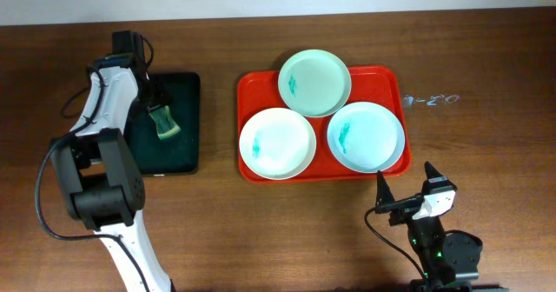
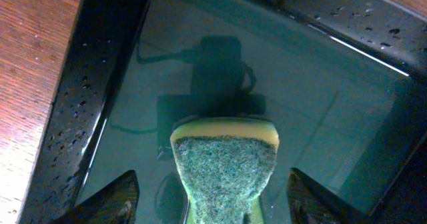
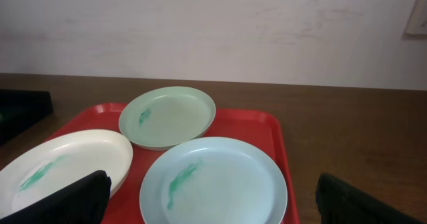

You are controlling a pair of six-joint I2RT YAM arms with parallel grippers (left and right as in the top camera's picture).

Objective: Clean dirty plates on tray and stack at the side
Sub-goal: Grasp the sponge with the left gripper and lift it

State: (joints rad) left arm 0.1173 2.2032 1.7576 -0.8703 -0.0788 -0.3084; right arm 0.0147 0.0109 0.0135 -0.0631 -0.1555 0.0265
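Three plates sit on the red tray [image 1: 249, 87]: a mint plate [image 1: 314, 82] at the back, a white plate [image 1: 277, 142] front left, a pale blue plate [image 1: 366, 136] front right. Each has a teal smear. In the right wrist view the blue plate [image 3: 213, 181], white plate [image 3: 63, 161] and mint plate [image 3: 167, 116] lie ahead on the tray [image 3: 267, 125]. My right gripper [image 1: 407, 183] is open and empty, on the near side of the tray. My left gripper [image 2: 213, 204] is open, its fingers astride a green-and-yellow sponge [image 2: 225, 164], not touching it.
The sponge [image 1: 164, 123] lies in a black tray [image 1: 184, 96] left of the red tray; its wet floor and rim [image 2: 100, 84] show in the left wrist view. A faint white scribble [image 1: 430, 99] marks the wooden table right of the red tray.
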